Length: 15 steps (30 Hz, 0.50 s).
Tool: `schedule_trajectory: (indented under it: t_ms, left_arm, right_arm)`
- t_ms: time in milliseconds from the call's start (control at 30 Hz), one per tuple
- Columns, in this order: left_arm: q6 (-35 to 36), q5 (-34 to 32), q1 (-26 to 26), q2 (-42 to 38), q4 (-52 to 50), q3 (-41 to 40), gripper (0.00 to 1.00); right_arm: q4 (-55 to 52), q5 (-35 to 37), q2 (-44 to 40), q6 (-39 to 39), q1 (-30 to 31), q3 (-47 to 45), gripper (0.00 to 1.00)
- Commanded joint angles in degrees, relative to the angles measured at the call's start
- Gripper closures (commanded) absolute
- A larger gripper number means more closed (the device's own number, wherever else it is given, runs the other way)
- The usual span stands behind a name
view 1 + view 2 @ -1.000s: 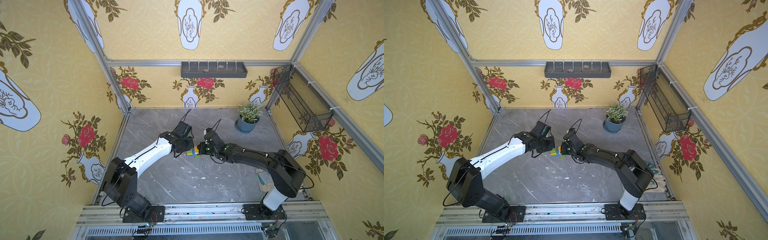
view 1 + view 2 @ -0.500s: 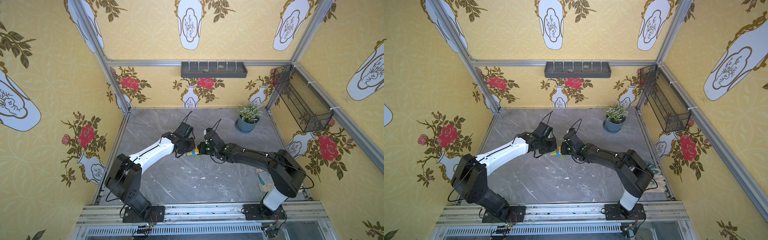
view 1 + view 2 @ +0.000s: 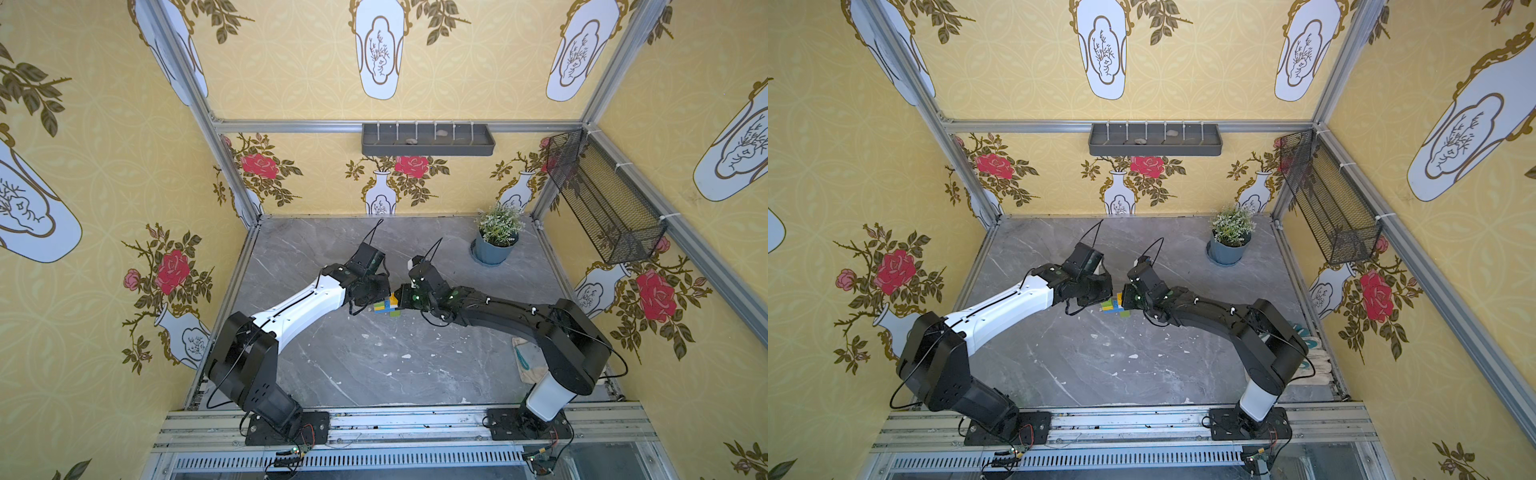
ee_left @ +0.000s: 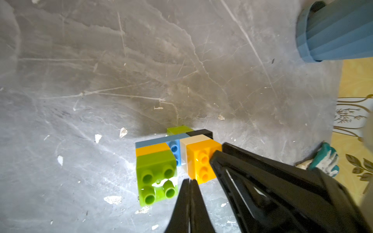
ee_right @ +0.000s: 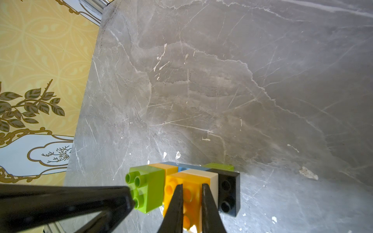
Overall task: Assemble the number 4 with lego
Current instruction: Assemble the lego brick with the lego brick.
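The number 4 (image 3: 386, 306) (image 3: 1115, 307) lies on the grey table between both arms, a cluster of joined lego. In the left wrist view it shows a lime green brick (image 4: 156, 171), a blue bar (image 4: 174, 148), a white brick (image 4: 193, 139), a black brick (image 4: 201, 132) and a yellow brick (image 4: 201, 159). My left gripper (image 4: 189, 180) is shut and holds nothing, its tip beside the green brick's studs (image 5: 149, 185). My right gripper (image 5: 191, 185) is shut on the studded face of the yellow brick (image 5: 189, 177), a stud showing between its fingers.
A potted plant (image 3: 494, 249) in a blue pot stands at the back right. A black mesh basket (image 3: 602, 208) hangs on the right wall and a grey shelf (image 3: 428, 139) on the back wall. A glove (image 3: 1308, 353) lies beside the right arm's base.
The left arm's shoulder and elbow have barely moved, with its gripper staying at the cluster. The right arm and the bricks have not moved.
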Motion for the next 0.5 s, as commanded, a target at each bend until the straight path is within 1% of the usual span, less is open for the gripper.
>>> schedule_trajectory:
  t_ms: [0,100,200,467]
  left_arm:
    - [0.94,-2.47,0.04,-0.2,-2.95,0.6,0.91]
    - [1.28,-2.55,0.04,0.69,-4.45,0.46,0.95]
    - [1.23,-2.55,0.04,1.15,-4.5,0.07,0.97]
    - [1.66,-2.43,0.04,2.63,-3.83,0.47,0.99]
  right_arm:
    - [-29.87,-0.66,2.75,0.3,-0.03,-2.61,0.88]
    - [-29.79,-0.59,2.75,0.29,0.0,-2.65,0.88]
    - [-29.79,-0.66,2.75,0.32,0.01,-2.58,0.88]
    - [-29.79,-0.69,3.0,0.4,-0.05,-2.68,0.88]
